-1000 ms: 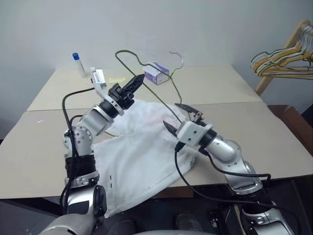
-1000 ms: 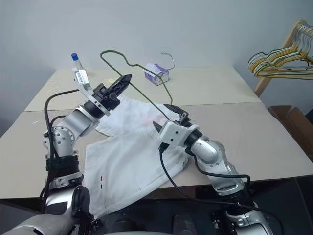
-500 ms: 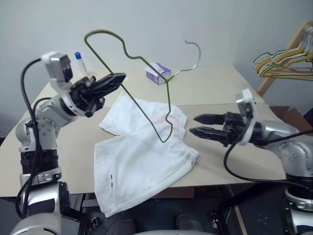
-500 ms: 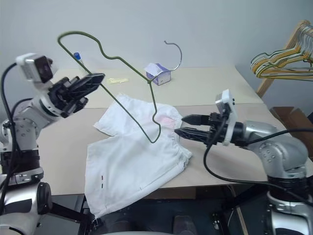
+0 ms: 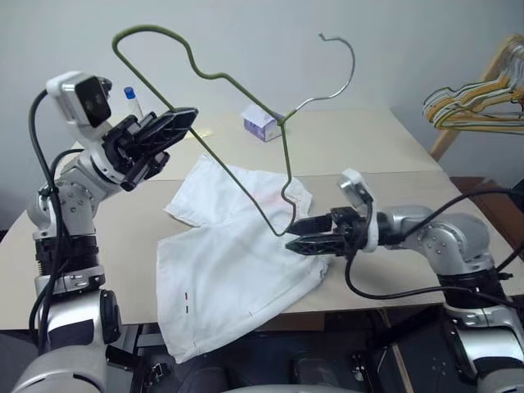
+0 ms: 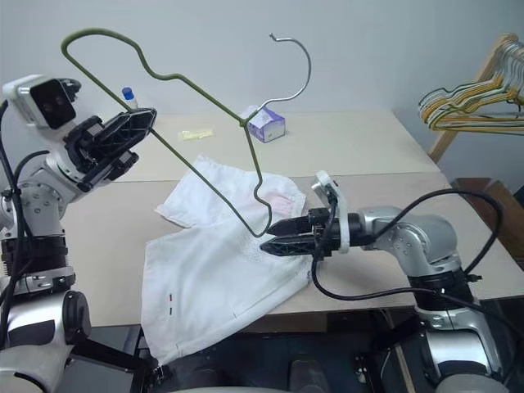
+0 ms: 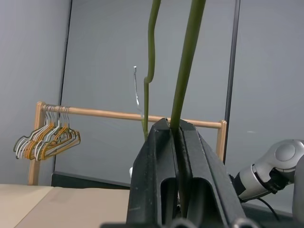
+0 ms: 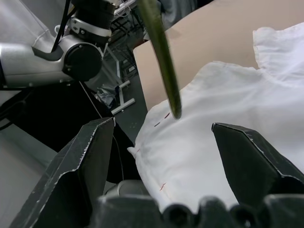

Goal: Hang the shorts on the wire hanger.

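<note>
We see the left gripper [image 5: 182, 120] pinching the wire hanger [image 5: 246, 106] and holding it up in the air above the shorts [image 5: 237, 262]. The shorts lie flat on the table [image 5: 393, 155], one edge hanging off the front. The right gripper [image 5: 299, 235] has its fingers spread wide, holding nothing, low over the shorts by the hanger's bottom tip. A small box [image 5: 260, 123] sits behind the shorts.

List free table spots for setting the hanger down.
Free: the table right of the box, and the strip from the bottle down past the shorts. Crowded: centre front, with the right gripper open over the shorts and the hanger above.
</note>
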